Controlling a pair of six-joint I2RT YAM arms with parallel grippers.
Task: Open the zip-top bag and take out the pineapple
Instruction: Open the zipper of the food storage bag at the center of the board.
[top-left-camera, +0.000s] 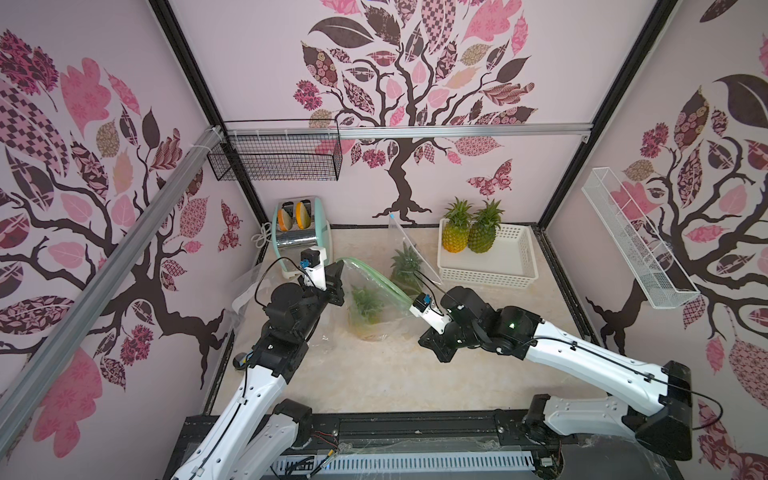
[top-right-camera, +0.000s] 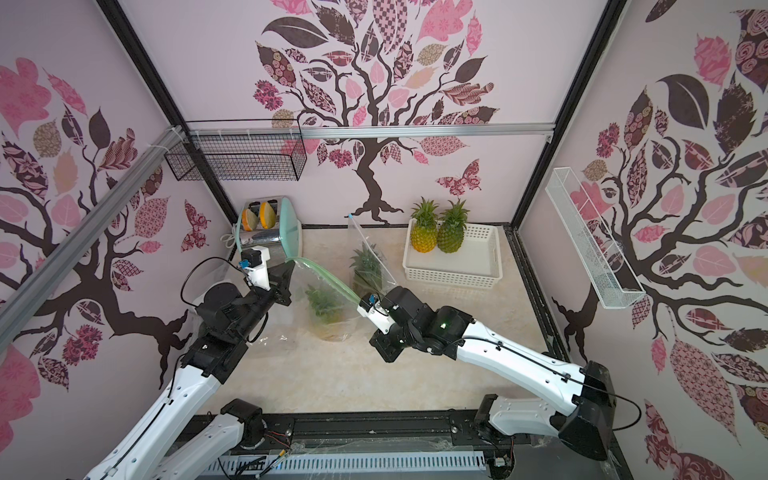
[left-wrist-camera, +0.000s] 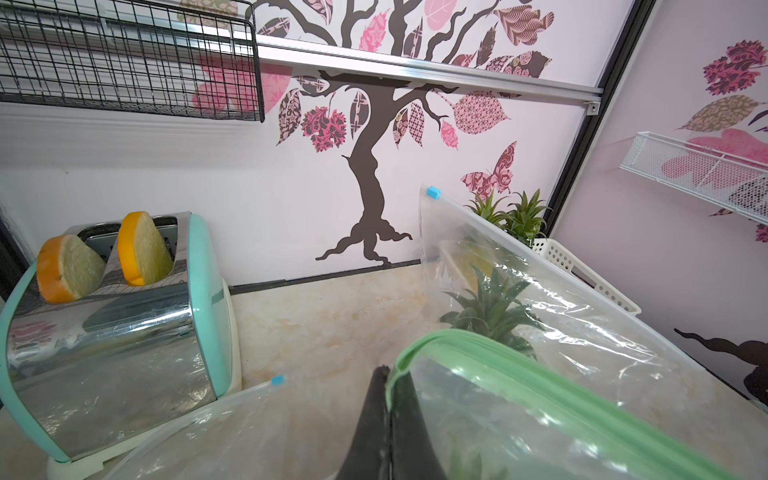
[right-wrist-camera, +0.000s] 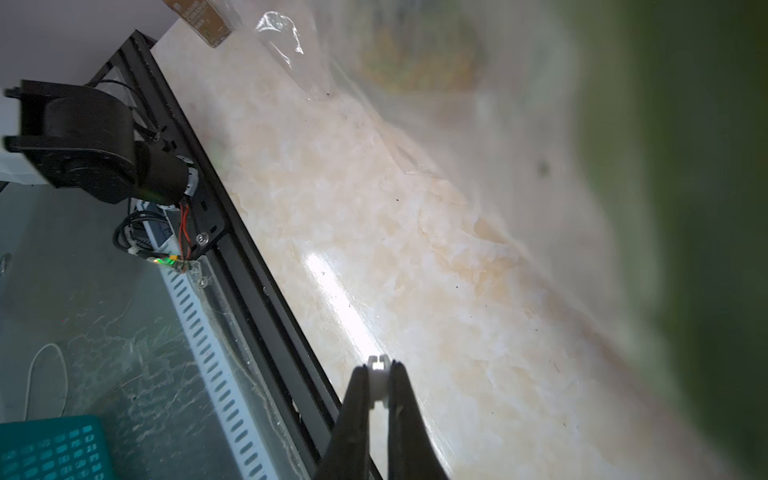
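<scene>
In both top views the zip-top bag (top-left-camera: 392, 309) stands on the table (top-left-camera: 374, 374) between the arms, with the pineapple (top-left-camera: 366, 309) upright inside. Its green zip track (top-left-camera: 376, 274) hangs from the left gripper (top-left-camera: 337, 276) and runs toward the right gripper (top-left-camera: 412, 303). Behind it a second bag (top-left-camera: 409, 257) holds another pineapple, and the white basket (top-left-camera: 486, 272) holds two pineapples (top-left-camera: 469, 235), so don't mix them up. In the left wrist view your left claw is clamped shut on the end of the track. That ridge looks stiffer than the film, so it is the sound place to hold. A third bag (left-wrist-camera: 216, 428) lies flat beside the toaster (left-wrist-camera: 124, 316), which has two bread slices (left-wrist-camera: 104, 257) in its slots. In the right wrist view your right claw is pinched on the white slider (right-wrist-camera: 377, 374), with blurred film and green close beside it. I cannot tell whether the mouth has parted. Expect the film to be limp and slippery. The fruit looks bulky and rigid, and its spiky crown is likely to snag the film. When you reach in, grip it low on the crown or around the body.
</scene>
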